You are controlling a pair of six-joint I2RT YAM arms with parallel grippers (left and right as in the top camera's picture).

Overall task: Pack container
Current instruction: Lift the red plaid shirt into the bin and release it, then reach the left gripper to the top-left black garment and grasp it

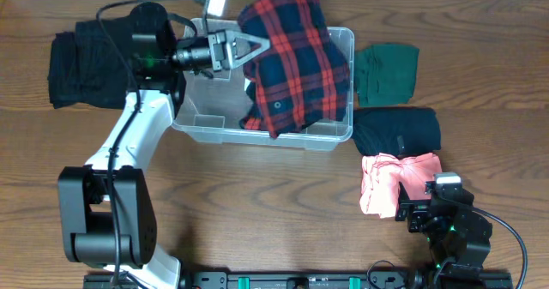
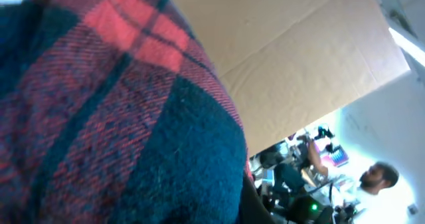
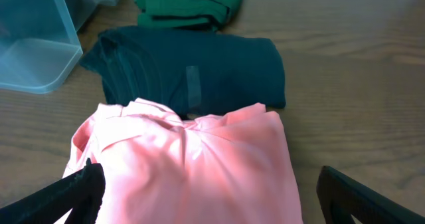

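Altogether five garments [image 1: 296, 57], one container [image 1: 204, 128]

The container [image 1: 210, 117] is a big, clear plastic box with round corners and a thick rim. It sits flat on the brown wooden table [image 1: 257, 203], near the back and about in the middle, with its open top facing up. Its long sides run left to right. A red and blue checked shirt [image 1: 296, 57] covers its right half. The left half shows a bare floor. The right wrist view shows one see-through corner [image 3: 33, 51].
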